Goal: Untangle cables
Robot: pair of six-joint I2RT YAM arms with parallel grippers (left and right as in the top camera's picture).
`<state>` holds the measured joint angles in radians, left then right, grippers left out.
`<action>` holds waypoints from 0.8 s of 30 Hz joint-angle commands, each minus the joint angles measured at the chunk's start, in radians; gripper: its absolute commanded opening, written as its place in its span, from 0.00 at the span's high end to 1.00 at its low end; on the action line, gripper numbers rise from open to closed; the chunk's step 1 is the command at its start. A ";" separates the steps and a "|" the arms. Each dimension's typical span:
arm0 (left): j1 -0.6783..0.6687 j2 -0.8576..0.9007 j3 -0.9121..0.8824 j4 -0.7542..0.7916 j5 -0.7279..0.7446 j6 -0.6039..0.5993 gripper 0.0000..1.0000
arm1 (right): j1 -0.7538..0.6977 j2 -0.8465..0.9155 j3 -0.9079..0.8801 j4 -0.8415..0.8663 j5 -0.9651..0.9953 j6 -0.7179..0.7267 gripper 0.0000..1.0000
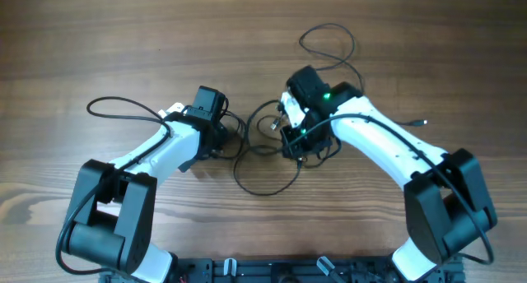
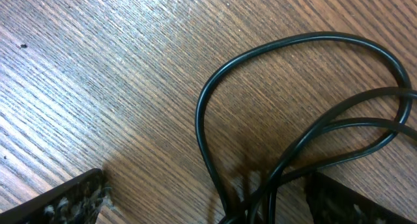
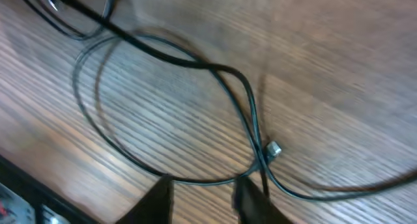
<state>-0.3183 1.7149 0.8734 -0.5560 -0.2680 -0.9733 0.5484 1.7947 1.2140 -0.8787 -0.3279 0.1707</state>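
Overhead view: thin black cables [image 1: 265, 193] lay on the wooden tabletop [image 1: 123, 36], tangled near its centre between the 2 claws. The tangle hid how many cords there were.

- 1 loop ran out toward 12 to 1 o'clock, past the right arm.
- 1 long loop reached out to 9 o'clock, beside the left arm; it was that arm's own cable, not part of the tangle.
- 1 wider loop sagged toward 6 o'clock.
- A small plug end [image 1: 422, 122] lay at 3 o'clock, well apart from the tangle and near the right arm.

Left claw [image 1: 233, 132]: it sat at the 9 o'clock edge of the tangle, pointing toward 3 o'clock. In the left wrist view its 2 fingers [image 2: 71, 199] showed in the bottom corners, set wide apart and not closed on any strand. Cable strands ran along the tabletop between them. A rounded loop [image 2: 199, 113] spread ahead toward 12 o'clock, and 2 more strands crossed off toward 3 o'clock.

Right claw [image 1: 286, 137]: it sat at the 3 o'clock edge of the tangle, low over the tabletop. The right wrist view was blurred. The fingers [image 3: 156, 201] stood a narrow gap apart and were not clamped on a cord. 1 strand [image 3: 253, 120] curved down to pass just ahead of the fingertips, and I could not tell whether it touched them. A small silvery plug [image 3: 273, 149] sat at 1 o'clock from the fingertips, where 2 strands crossed.
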 commanded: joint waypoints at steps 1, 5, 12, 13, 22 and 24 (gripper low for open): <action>0.008 0.054 -0.043 0.007 0.076 -0.003 0.00 | 0.002 0.021 -0.068 0.093 0.022 -0.048 0.23; 0.008 0.054 -0.043 0.007 0.076 -0.002 0.00 | 0.004 0.021 -0.136 0.230 0.051 -0.059 0.04; 0.008 0.054 -0.043 0.007 0.076 -0.003 0.00 | 0.021 0.021 -0.205 0.314 0.052 -0.177 0.18; 0.008 0.054 -0.043 0.007 0.077 -0.003 0.00 | 0.034 0.021 -0.216 0.314 0.085 -0.179 0.29; 0.008 0.054 -0.043 0.006 0.077 -0.002 0.00 | 0.120 0.022 -0.316 0.372 0.344 -0.177 0.75; 0.008 0.054 -0.043 0.006 0.077 -0.003 0.00 | 0.120 0.022 -0.335 0.396 0.357 -0.167 0.93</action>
<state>-0.3183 1.7149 0.8734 -0.5560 -0.2680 -0.9730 0.6640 1.7760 0.9478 -0.4862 -0.0311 -0.0029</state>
